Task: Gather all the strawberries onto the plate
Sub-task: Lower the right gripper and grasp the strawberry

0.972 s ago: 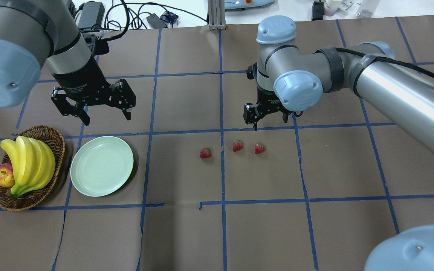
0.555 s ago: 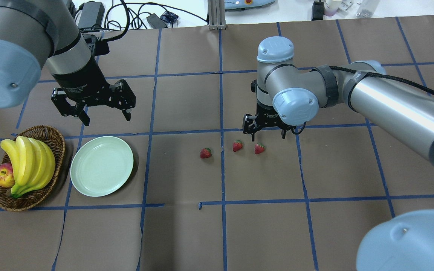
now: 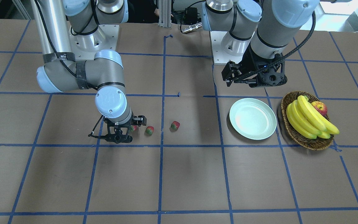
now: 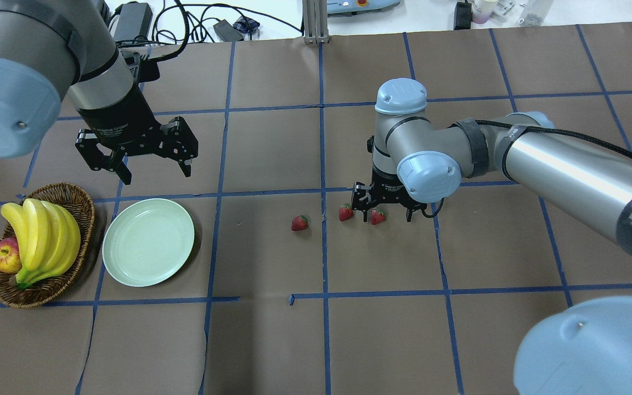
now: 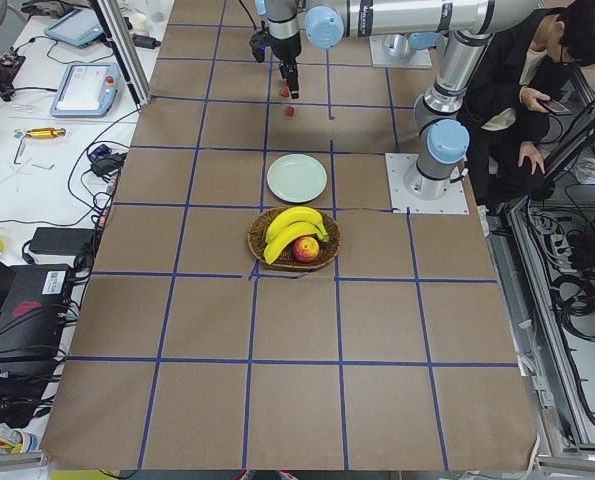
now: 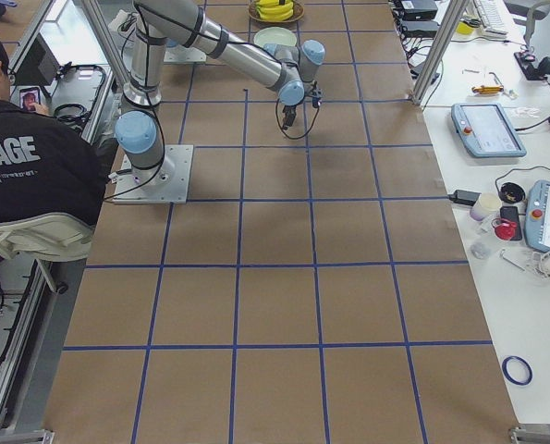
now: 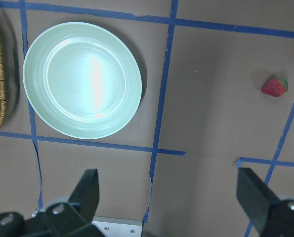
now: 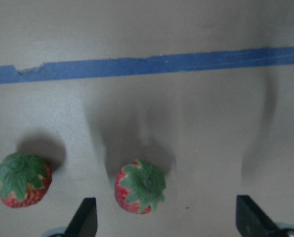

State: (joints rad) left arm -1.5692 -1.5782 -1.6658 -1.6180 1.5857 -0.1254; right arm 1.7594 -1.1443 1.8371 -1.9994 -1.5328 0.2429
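— Where are the strawberries?

— All three lie on the table, in a short row near its middle. None is in the plate. The left berry sits alone just left of the centre tape line. The middle berry and the right berry lie close together just right of it.

— And the plate?

— Well to the left of the row, bare, flat on the table. Just left of it stands a basket with bananas and an apple.

— What about the right gripper?

— The right gripper is down at the table over the right berry, fingers spread wide. The wrist view shows that berry between the two fingers. It is closer to the finger on the middle berry's side, with a gap to each. The middle berry lies just outside that finger.

— Does it hold anything?

— No, nothing is pinched.

— The left gripper?

— The left gripper hangs in the air by the plate, well above the table. Its fingers are spread too, with nothing between them. Its wrist camera looks down on the plate and the left berry.

— Anyone around?

— A person in dark clothes sits by the robot's base.
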